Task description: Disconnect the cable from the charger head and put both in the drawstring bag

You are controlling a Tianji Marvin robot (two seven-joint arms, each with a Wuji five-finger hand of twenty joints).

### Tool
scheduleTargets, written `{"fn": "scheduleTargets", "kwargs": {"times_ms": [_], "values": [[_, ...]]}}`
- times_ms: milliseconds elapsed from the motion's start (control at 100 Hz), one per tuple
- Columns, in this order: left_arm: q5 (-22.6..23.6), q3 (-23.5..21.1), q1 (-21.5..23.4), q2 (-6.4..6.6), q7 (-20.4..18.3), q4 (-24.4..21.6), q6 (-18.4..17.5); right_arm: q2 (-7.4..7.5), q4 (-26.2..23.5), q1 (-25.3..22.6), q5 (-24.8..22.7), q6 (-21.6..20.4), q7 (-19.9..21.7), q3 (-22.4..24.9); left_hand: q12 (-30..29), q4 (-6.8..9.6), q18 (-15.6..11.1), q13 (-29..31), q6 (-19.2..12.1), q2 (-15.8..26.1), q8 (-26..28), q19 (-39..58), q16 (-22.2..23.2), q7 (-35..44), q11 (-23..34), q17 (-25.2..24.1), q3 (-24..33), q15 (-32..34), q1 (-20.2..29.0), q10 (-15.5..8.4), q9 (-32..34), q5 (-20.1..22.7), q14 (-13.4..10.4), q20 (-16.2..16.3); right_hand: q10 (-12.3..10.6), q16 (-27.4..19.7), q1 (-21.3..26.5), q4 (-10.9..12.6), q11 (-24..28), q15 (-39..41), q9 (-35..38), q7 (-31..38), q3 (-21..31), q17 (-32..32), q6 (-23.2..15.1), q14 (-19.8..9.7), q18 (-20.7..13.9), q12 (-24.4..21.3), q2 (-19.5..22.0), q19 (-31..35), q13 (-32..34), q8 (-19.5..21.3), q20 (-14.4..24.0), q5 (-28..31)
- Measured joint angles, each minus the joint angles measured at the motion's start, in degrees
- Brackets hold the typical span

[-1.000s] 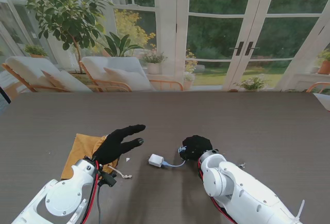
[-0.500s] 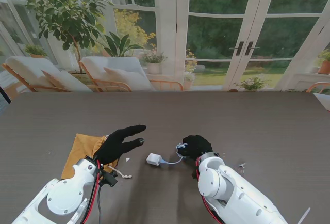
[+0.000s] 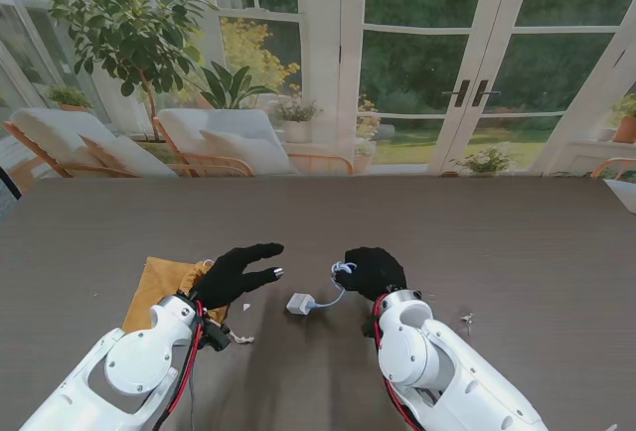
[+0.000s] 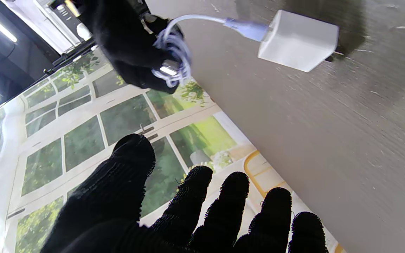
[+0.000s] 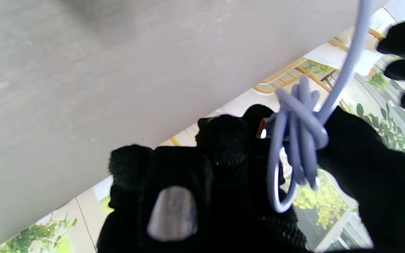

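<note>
Since a second ago the right hand [image 3: 370,270] has carried its bundle of cable [image 3: 342,271] up and away from me, off the worktop [image 3: 517,242]. The charger [image 3: 300,303] has stayed in about the same place, and the left hand [image 3: 237,274] has barely shifted.

The cable is a pale blue-white coil, bunched and gripped in the right hand's closed fingers [image 5: 174,196]; the right wrist view shows several loops hanging from that grip. One strand runs from the coil down to the charger, a small white cube. In the left wrist view the plug [image 4: 246,28] sits fully home in the charger [image 4: 299,40], so the unplugging is not done. Whether the charger rests on the worktop or hangs just clear of it I cannot tell.

The left hand hovers just beside the charger, holding nothing, fingers [image 4: 202,196] spread wide and reaching forward. It looks poised to take the charger so the two hands can pull apart. The tan bag [image 3: 164,287] lies flat on my left, near my edge, partly under the left wrist, with its cord [image 3: 231,332] trailing out. Nothing is in it yet as far as I can see, so both stowing steps remain.

The worktop is dark grey-brown with a fine grain. Beyond it stand glazed doors [image 3: 467,73], a leafy plant [image 3: 119,24] and pale loungers [image 3: 229,138], with a garden outside.
</note>
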Motion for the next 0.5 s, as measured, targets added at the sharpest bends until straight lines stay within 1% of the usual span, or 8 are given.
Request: {"fn": "scheduleTargets", "kwargs": {"times_ms": [50,160,200,250,270,290,310,500], "values": [[0.0,0.4,-0.8,0.09,-0.4,0.9,-0.1,0.06,-1.2,-0.3,-0.2,0.0,-0.1,0.3,0.0,0.00,0.0,0.0,0.0,-1.2,0.0,0.0,0.0,0.0,-0.6,0.0,0.5,0.0,-0.8,0.0,-0.7,0.0,-0.1,0.0,0.0,0.1,0.0,0.0,0.0,0.0,0.0,0.0,0.0,0.0,0.0,0.0,-0.1,0.0,0.0,0.0,0.0,0.0,0.0,0.0],[0.1,1.3,-2.5,0.29,-1.3,2.6,-0.5,0.21,-3.2,-0.6,-0.9,0.2,-0.1,0.7,0.0,0.00,-0.1,-0.1,0.0,-1.2,0.0,0.0,0.0,0.0,0.1,-0.2,1.4,0.0,-0.9,-0.2,-0.7,-0.1,-0.3,0.0,-0.1,0.1,0.1,0.0,0.0,0.0,0.0,0.0,0.0,0.0,-0.7,-0.2,-0.3,0.0,-1.2,0.0,0.0,0.2,0.0,0.0],[0.2,1.5,-3.0,0.36,-1.5,3.1,-0.8,0.26,-3.8,-0.7,-1.2,0.3,0.0,0.8,0.0,0.00,-0.1,-0.1,0.0,-2.7,0.0,0.0,0.0,0.0,0.1,-0.2,2.2,0.0,-1.2,-0.6,-0.7,-0.2,-0.4,0.0,-0.1,0.1,0.1,0.0,0.0,0.1,0.0,0.0,0.0,0.0,-0.7,-0.2,-0.3,0.0,-1.2,0.0,0.0,0.2,0.0,0.0],[0.7,1.9,-3.6,0.47,-1.9,3.6,-1.2,0.32,-4.6,-0.8,-1.5,0.4,0.1,1.0,0.0,0.00,-0.2,-0.1,0.0,-2.9,0.0,0.0,0.0,-0.1,0.1,-0.2,2.4,0.0,-1.5,-0.8,-0.7,-0.3,-0.5,0.0,-0.1,0.1,0.1,0.0,0.0,0.1,0.0,0.0,0.0,0.0,-0.7,-0.2,-0.3,0.0,-1.2,0.0,0.0,0.2,0.0,0.0],[0.9,2.1,-3.8,0.52,-2.0,3.8,-1.3,0.37,-4.9,-0.8,-1.7,0.4,0.1,1.1,0.0,0.00,-0.5,-0.1,0.0,-3.0,-0.1,0.0,0.0,-0.1,0.1,-0.2,3.4,0.0,-1.6,-1.1,-0.7,-0.3,-0.5,0.0,-0.1,0.1,0.1,0.0,0.0,0.1,0.0,0.0,0.0,0.0,-0.7,-0.2,-0.3,0.0,-1.2,0.0,0.0,0.2,0.0,0.0],[1.0,2.3,-4.0,0.57,-2.1,4.0,-1.5,0.41,-5.3,-0.9,-1.8,0.4,0.1,1.1,0.0,0.49,-0.6,-0.1,0.0,-3.0,-0.1,0.0,0.0,-0.1,0.1,-0.2,4.5,0.0,-2.4,-1.2,-0.7,-0.3,-0.6,0.0,-0.1,0.1,0.1,0.0,0.0,0.1,0.0,0.0,0.0,0.0,-0.7,-0.2,-0.3,0.0,-1.2,0.0,0.0,0.2,0.0,0.0],[1.2,2.5,-4.3,0.62,-2.2,4.2,-1.7,0.47,-5.6,-0.9,-1.9,0.4,0.2,1.2,0.0,0.46,-0.7,-0.1,0.0,-4.1,-0.1,0.0,0.0,-0.1,0.1,-0.2,5.0,0.0,-2.4,-1.4,-0.7,-0.4,-0.6,0.0,-0.1,0.2,0.1,0.0,0.0,0.1,0.0,0.0,0.0,0.0,-0.7,-0.2,-0.3,0.0,-1.2,0.0,0.0,0.2,0.0,0.0],[1.5,4.7,-6.9,0.98,-3.4,6.5,-3.1,0.69,-8.5,-0.9,-2.9,1.4,0.6,1.4,0.0,0.44,-1.0,-0.1,0.0,-4.2,-0.2,0.0,0.0,-0.1,0.1,-0.2,6.4,0.0,-2.2,-2.4,-0.7,-0.9,-1.2,0.0,-0.1,0.4,0.7,-0.1,0.0,0.2,0.0,0.0,0.0,0.0,-0.8,-0.2,-0.3,0.0,-1.7,0.0,0.0,0.2,0.1,0.2]]}}
